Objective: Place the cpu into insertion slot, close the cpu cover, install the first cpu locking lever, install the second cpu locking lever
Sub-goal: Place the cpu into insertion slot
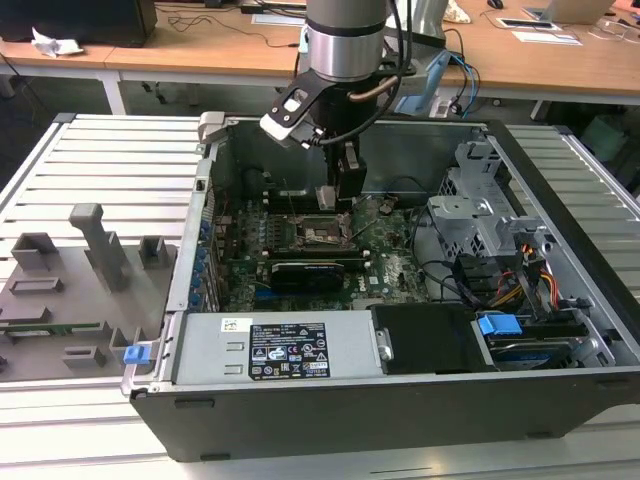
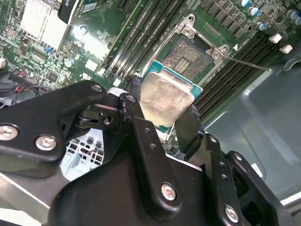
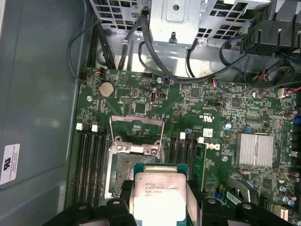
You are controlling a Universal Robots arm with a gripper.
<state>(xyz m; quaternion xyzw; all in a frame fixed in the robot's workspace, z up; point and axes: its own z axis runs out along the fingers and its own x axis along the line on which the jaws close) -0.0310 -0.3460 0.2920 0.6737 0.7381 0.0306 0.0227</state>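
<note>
The tool [image 2: 162, 107] is closed on the cpu [image 2: 165, 96], pinching it by two opposite edges, just above the insertion slot [image 3: 123, 172]. The slot lies bare, with the cpu cover [image 3: 137, 128] swung up. In the exterior view the arm [image 1: 345, 40] reaches straight down into the open computer case [image 1: 400, 400] on the bench [image 1: 100, 160].

Exterior view: standing off arm [image 1: 345, 40], looking down steeply from near side of open computer case [image 1: 400, 425]; framing whole case and slatted table [image 1: 90, 150]; sitting farthest back. Both wrist views: riding arm, hanging close over motherboard [image 3: 211, 108], looking past gripper [image 2: 163, 107]. First wrist view facing board almost square-on; second wrist view looking slantwise along black gripper body, sitting nearer. Both wrist views sharing cpu [image 3: 157, 197], insertion slot [image 2: 190, 54], RAM slots [image 3: 91, 160]. Exterior view taking in same socket area, small, under gripper.
</note>
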